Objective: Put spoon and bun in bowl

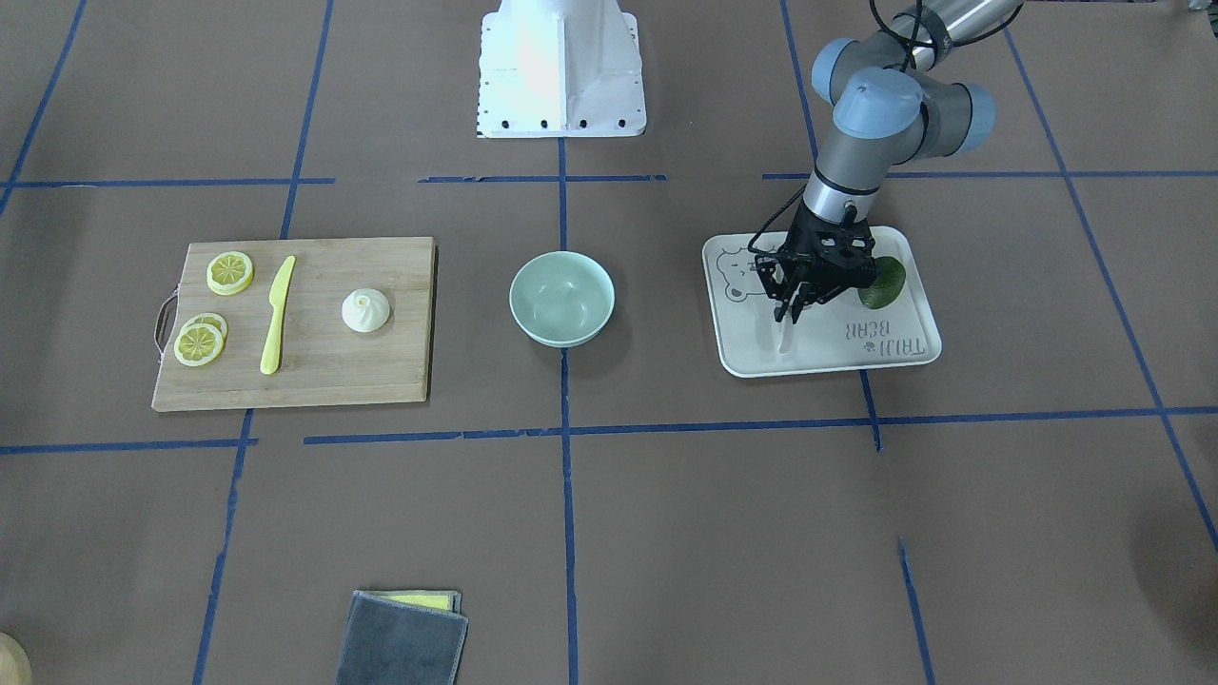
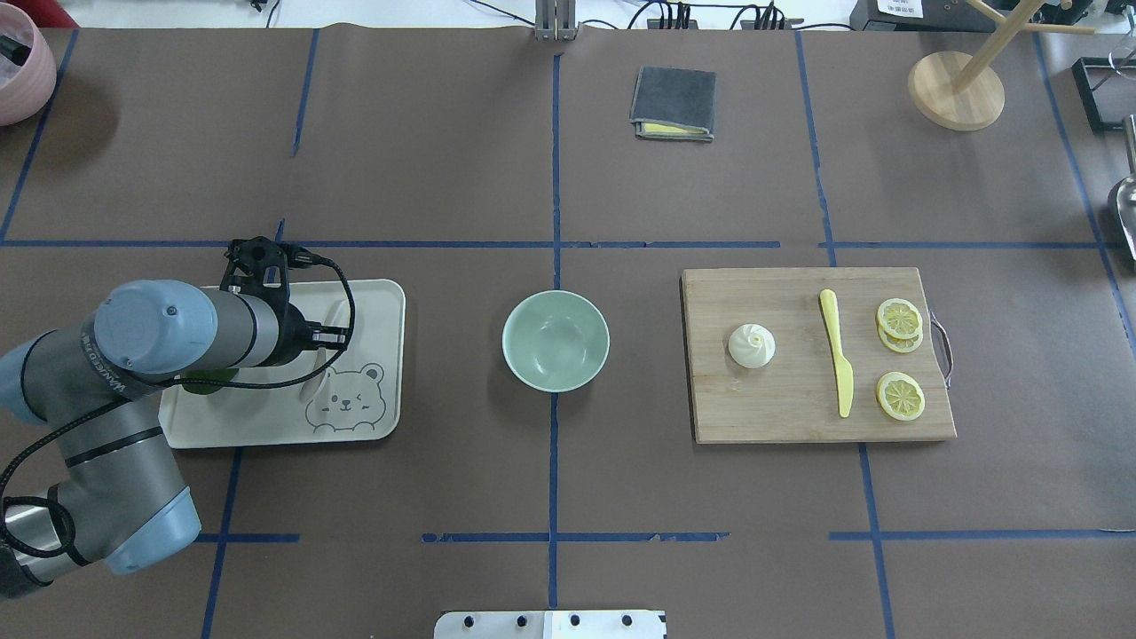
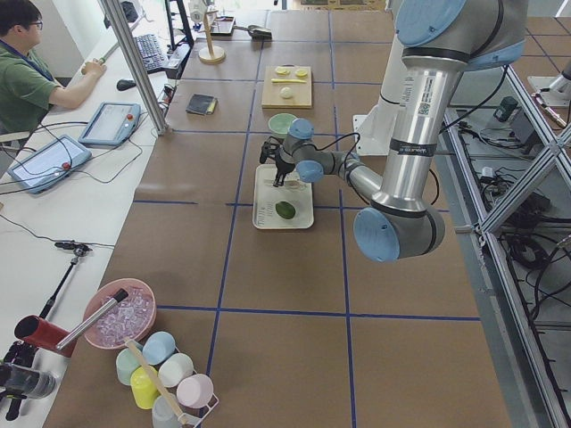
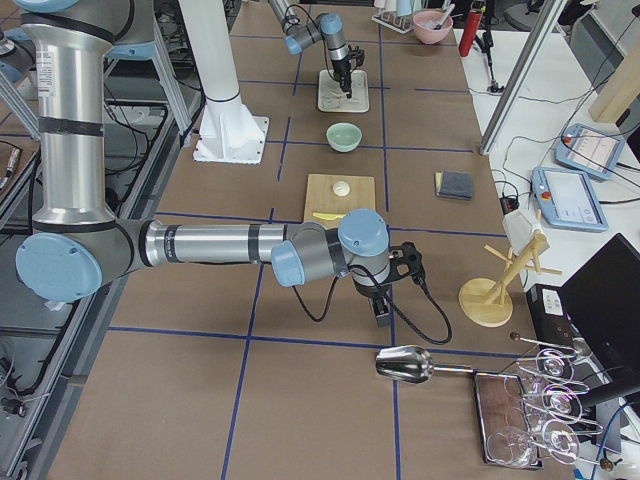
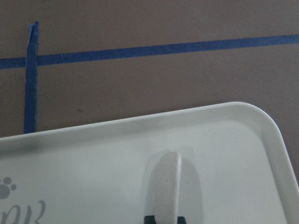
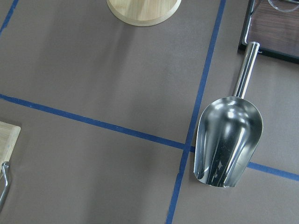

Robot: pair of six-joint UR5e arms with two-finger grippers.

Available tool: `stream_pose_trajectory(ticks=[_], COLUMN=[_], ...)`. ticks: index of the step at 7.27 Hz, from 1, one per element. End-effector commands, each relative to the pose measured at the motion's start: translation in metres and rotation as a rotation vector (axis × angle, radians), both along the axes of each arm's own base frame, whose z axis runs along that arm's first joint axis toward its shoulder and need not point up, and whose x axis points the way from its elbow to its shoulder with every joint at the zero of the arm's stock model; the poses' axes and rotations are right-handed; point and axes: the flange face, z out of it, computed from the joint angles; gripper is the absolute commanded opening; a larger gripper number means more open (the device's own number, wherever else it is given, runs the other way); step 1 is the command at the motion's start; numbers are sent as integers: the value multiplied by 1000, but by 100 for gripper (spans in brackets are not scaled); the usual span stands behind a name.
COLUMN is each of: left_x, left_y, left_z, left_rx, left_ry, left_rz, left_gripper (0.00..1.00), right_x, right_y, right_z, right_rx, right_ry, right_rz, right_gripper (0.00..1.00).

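Note:
The off-white spoon [image 5: 167, 186] lies crosswise on the bear-print tray [image 1: 828, 369], and its end pokes out below my left gripper [image 1: 792, 312]. In the left wrist view the two black fingertips [image 5: 149, 218] press against both sides of the spoon, so the gripper is shut on it. The mint-green bowl [image 1: 561, 297] stands empty at the table's middle. The white swirled bun [image 1: 365, 311] sits on the wooden cutting board [image 1: 362, 381]. My right gripper [image 4: 383, 312] hangs over bare table far from the board; I cannot tell whether it is open or shut.
A green leaf-like piece [image 1: 885, 283] lies on the tray beside the left gripper. A yellow knife [image 1: 277, 314] and lemon slices [image 1: 230, 272] share the board. A metal scoop [image 6: 229, 140] and a wooden stand base [image 6: 142, 9] lie under the right wrist. A grey cloth [image 1: 404, 642] lies beyond the bowl.

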Motion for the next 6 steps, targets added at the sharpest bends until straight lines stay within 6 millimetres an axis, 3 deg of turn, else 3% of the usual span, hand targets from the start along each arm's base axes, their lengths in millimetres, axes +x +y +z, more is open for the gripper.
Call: stream_pose_trajectory(ticks=[1, 2, 4, 5, 6], left_x=[-9, 1, 48, 82, 102], left_y=[-2, -9, -37, -30, -35], left_z=[-36, -65, -153, -187, -224], left_rx=[-12, -126, -284, -350, -404], left_ry=[2, 31, -11, -41, -11], left_rz=[-18, -121, -346, -374, -421], left_gripper=[0, 0, 0, 0, 0], right_x=[0, 0, 0, 0, 0], right_y=[0, 0, 0, 0, 0], right_z=[3, 3, 3, 2, 3], right_rx=[-5, -5, -5, -6, -7], right_ry=[-1, -2, -2, -5, -5], right_rz=[0, -1, -1, -2, -2], right_gripper=[100, 100, 100, 100, 100])
